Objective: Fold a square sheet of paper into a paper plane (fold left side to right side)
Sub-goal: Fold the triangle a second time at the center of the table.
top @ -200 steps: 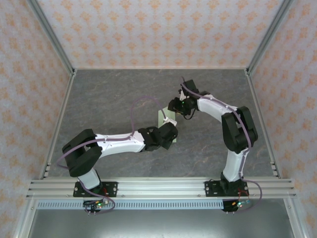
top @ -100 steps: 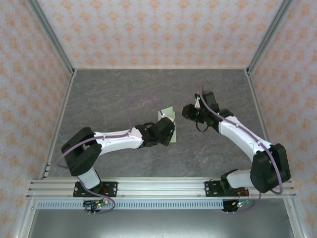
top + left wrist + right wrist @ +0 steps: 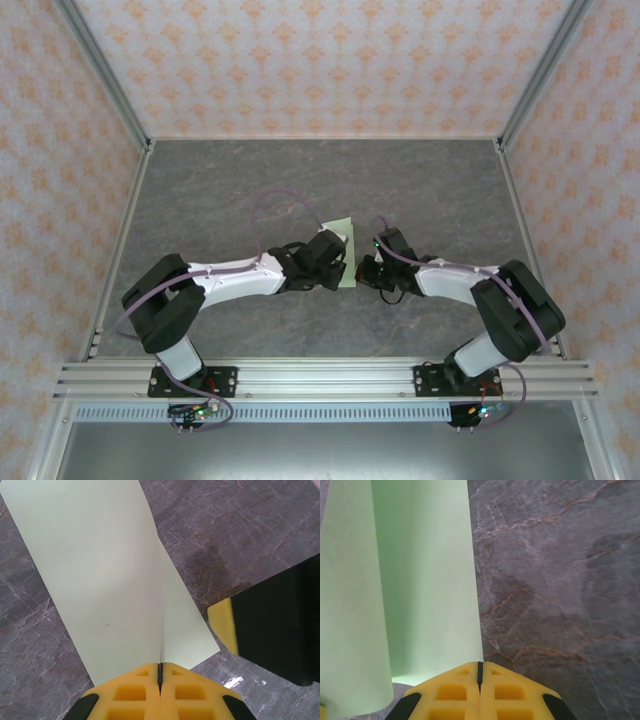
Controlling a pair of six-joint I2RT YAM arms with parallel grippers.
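- At mid-table, the square sheet of paper (image 3: 345, 238) lies partly folded on the grey marbled table (image 3: 220, 190), with one flap raised over the rest (pale green, unmarked).
- On that flap's edge the left gripper (image 3: 160, 680) is pressed together, and the edge runs straight into the seam between its fingers.
- At the sheet's near corner the right gripper (image 3: 480, 680) is clamped closed; I cannot tell whether it pinches paper.
- Both crowd the sheet's near edge, close beside each other.
- Patterned walls (image 3: 300, 60) and a metal rail (image 3: 320, 375) ring the table.
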